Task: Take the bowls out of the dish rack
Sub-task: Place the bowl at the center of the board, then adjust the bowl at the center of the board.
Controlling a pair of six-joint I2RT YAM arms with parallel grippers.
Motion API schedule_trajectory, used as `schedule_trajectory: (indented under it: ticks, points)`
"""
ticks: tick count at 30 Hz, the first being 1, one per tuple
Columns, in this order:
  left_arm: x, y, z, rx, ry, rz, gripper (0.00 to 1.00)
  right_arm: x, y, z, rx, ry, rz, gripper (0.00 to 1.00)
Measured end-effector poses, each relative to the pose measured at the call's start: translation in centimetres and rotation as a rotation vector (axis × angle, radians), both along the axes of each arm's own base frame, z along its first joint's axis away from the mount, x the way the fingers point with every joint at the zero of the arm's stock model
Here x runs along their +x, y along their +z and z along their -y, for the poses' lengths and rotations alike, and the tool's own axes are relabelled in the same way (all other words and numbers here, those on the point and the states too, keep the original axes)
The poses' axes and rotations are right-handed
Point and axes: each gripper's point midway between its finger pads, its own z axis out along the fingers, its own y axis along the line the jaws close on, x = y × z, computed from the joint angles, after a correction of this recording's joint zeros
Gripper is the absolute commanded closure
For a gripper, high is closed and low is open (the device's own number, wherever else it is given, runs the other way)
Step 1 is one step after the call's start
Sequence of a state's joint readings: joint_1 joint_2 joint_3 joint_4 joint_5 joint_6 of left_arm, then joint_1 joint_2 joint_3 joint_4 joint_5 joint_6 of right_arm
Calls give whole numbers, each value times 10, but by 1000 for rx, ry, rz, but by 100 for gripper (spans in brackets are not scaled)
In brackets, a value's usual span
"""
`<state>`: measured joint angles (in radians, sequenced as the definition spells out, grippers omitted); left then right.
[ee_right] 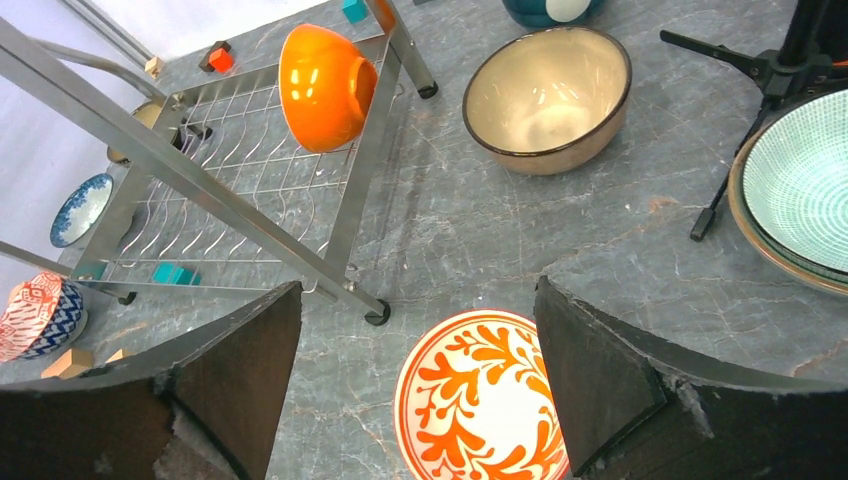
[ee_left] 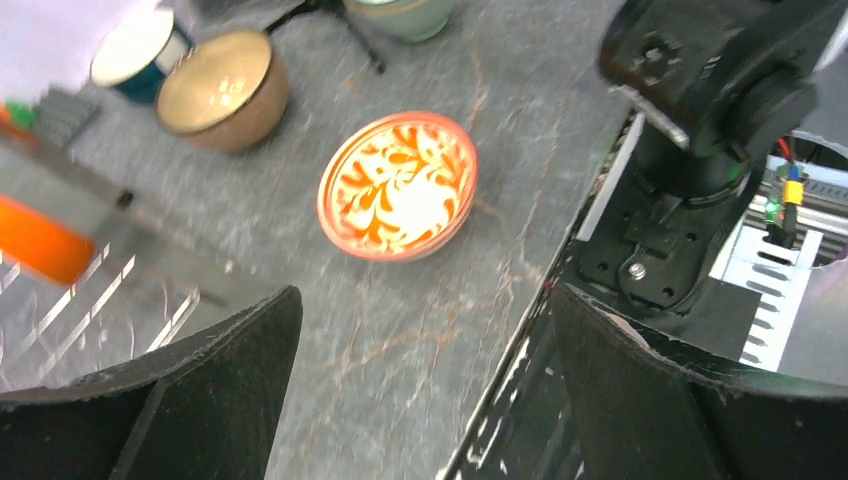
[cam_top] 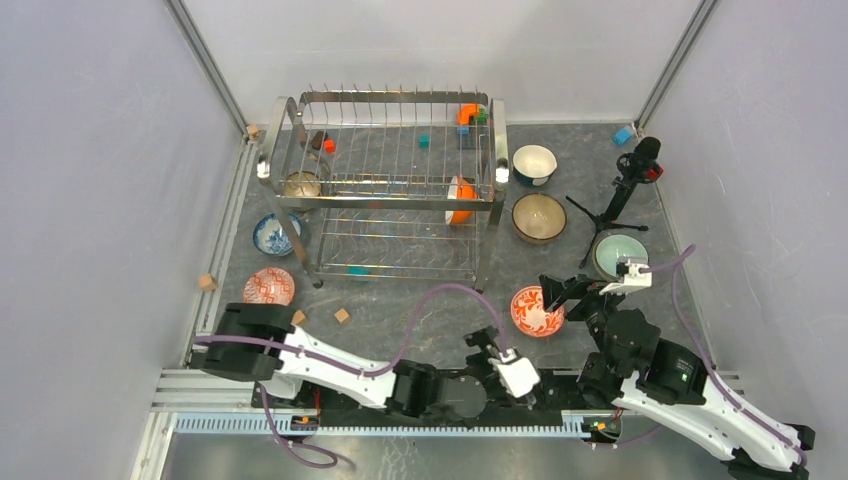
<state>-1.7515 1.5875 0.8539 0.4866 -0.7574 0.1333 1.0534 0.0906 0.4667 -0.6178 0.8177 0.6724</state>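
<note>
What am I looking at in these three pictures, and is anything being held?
Two robot arms are bolted at the near edge of a table. One picture looks down from above; the other two come from a camera on each wrist. A wire dish rack stands on the table, with an orange bowl and a brownish bowl in it. Six others sit on the table, including an orange-patterned bowl near the arms. The left gripper and right gripper are open and hold nothing.
</note>
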Motion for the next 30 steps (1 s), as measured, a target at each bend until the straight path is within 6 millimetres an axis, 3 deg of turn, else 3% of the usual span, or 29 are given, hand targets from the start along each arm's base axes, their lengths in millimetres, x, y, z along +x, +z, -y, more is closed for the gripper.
schedule_trajectory:
  ticks: [7, 14, 22, 30]
  points:
    - [21, -7, -67, -80, 219, -179, 0, 2, -13, -4, -62, 6, -23, 9]
    - [38, -28, -125, -250, 392, -347, 0, 7, -52, 0, -232, -67, -151, 11]
    - [43, -42, -135, -301, 489, -399, 0, 0, -98, 11, -232, -147, -255, 26]
    - [42, -56, -135, -264, 556, -428, 0, -6, -120, 17, -230, -204, -330, 33]
